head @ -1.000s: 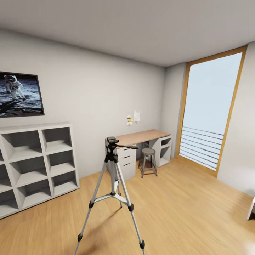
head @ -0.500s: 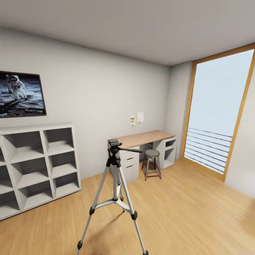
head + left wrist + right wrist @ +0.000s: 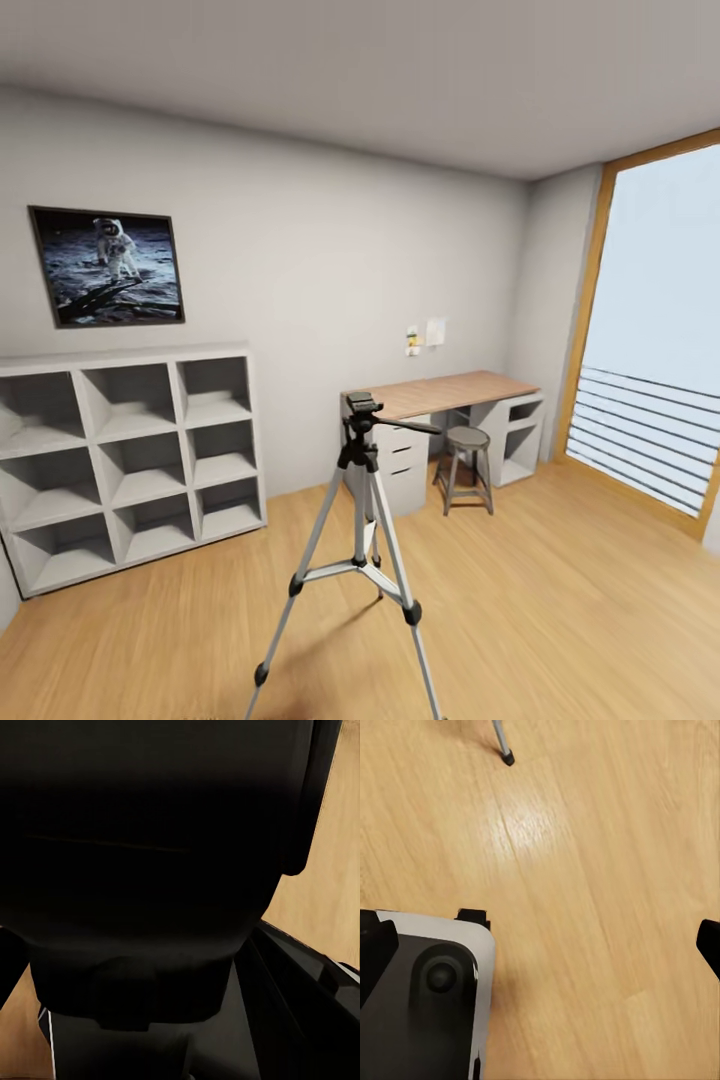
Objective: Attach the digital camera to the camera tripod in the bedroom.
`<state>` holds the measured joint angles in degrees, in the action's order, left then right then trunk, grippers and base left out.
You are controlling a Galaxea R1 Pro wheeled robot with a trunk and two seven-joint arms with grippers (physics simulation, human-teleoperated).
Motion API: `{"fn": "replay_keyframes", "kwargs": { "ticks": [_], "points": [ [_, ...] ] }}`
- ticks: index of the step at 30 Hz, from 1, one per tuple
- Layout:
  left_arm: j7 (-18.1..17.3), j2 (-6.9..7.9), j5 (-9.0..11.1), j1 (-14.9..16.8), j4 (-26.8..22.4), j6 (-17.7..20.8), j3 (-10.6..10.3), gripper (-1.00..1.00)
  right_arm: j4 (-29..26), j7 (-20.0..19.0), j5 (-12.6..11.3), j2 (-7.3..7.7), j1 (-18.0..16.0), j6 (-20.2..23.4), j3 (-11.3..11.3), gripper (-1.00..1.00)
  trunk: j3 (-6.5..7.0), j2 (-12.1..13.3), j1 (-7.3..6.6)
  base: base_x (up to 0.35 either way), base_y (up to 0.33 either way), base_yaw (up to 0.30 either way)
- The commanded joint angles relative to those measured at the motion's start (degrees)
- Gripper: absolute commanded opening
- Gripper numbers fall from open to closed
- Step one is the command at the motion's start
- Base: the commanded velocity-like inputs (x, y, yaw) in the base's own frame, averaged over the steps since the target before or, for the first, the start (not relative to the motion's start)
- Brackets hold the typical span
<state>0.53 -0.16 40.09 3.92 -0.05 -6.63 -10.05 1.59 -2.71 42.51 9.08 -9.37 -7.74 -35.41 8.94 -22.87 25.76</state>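
The bedroom wall is white and the floor is light wood. Left of the tripod stands a white cube shelf, an astronaut picture on the wall above it. Behind the tripod, a wood-topped desk with a stool. One tripod foot shows from the right wrist. A dark shape — possibly the camera — blocks the left wrist view; whether either gripper's jaws are open or closed cannot be told.

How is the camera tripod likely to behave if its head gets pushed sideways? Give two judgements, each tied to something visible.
Probably apt to tip: the camera tripod stands tall on thin legs. It may also slide, since its small black feet rest on the smooth wood floor.
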Motion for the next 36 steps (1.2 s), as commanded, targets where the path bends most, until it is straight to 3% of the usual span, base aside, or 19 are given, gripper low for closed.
{"fn": "replay_keyframes", "kwargs": {
  "ticks": [1,11,36],
  "points": [
    [0.0,-0.02,0.3,0.0,0.1,-0.1,-0.5,-1.0,0.2,-0.1,0.2,0.06,0.0,-0.3,-0.5,1.0,-0.03,0.0,0.02,0.0,0.0,0.269],
    [0.0,-0.02,0.3,0.0,0.1,-0.1,-0.5,-1.0,0.2,-0.1,0.1,0.06,0.0,-0.3,-0.5,1.0,-0.03,0.0,0.02,0.0,0.0,0.184],
    [0.0,-0.02,0.3,0.0,0.1,-0.1,-0.5,-1.0,0.2,-0.1,0.2,0.15,0.0,-0.3,-0.5,1.0,-0.03,0.0,0.02,0.0,0.0,0.004]
  ]
}}
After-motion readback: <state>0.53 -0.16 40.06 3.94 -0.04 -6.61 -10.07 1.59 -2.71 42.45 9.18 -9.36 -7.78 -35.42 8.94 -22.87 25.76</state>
